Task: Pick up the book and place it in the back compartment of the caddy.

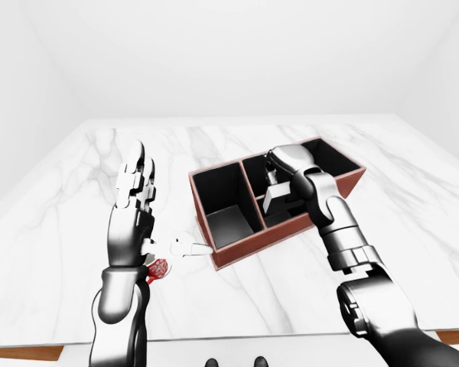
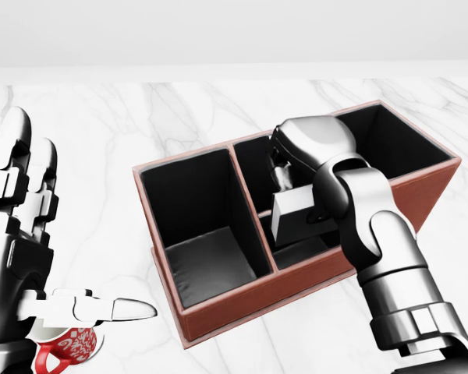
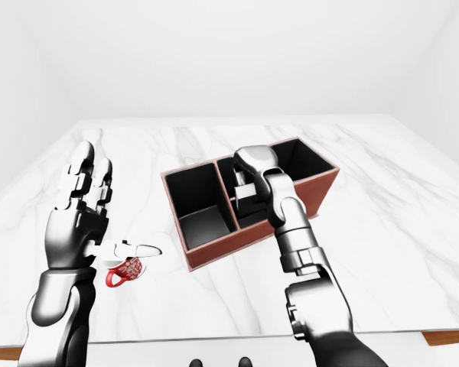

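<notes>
Marble tabletop (image 2: 140,117), white with grey veins, fills most of the head view, and a plain white wall runs along the top. A reddish-brown caddy (image 2: 249,300) with black lining sits near the middle, turned at a slant. It has one large compartment at the left, empty, and to its right two narrower compartments split by a lengthwise divider, one toward the view's top and one toward its bottom, and another compartment at the far right.

The right hand (image 2: 285,175) reaches in from the lower right, its silver forearm crossing the caddy's lower rim. The hand hangs over the right half of the caddy with its fingers closed on the book (image 2: 292,220), a pale grey block held roughly upright. The book's lower end dips below the rim close to the lengthwise divider; the arm hides enough that which of the two narrow compartments it is in cannot be told for sure.

The left hand (image 2: 19,226) stands raised at the view's left edge, well apart from the caddy, fingers spread straight upward and thumb pointing right, holding nothing. Just beneath it on the table sits a red mug (image 3: 125,270) with a white pattern.
</notes>
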Robot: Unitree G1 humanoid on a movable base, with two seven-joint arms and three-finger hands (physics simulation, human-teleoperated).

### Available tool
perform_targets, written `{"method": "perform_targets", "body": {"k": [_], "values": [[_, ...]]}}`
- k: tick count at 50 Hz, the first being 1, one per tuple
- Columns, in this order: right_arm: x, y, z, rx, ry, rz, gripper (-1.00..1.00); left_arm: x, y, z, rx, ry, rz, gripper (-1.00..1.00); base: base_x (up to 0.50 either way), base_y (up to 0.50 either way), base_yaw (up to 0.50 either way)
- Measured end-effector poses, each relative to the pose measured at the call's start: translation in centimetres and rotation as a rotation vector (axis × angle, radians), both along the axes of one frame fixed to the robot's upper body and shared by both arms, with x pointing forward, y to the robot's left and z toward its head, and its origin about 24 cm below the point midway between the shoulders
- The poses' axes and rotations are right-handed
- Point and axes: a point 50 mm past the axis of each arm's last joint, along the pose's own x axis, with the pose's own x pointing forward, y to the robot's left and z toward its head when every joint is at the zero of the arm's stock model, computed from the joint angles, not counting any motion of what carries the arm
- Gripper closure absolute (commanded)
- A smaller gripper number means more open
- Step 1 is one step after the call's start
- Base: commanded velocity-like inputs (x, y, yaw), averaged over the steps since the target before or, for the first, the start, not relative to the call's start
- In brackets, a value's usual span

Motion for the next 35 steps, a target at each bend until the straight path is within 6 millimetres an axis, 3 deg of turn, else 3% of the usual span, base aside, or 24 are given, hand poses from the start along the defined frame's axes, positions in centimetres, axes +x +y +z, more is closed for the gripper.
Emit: {"method": "perform_targets", "body": {"k": [35], "values": [[1.1,0.4,-2.0,-0.009,-0.017,-0.028,1.0,0.1,-0.1,-0.2,-0.002,0.008,-0.005,-1.0,0.0,0.0,0.0]]}}
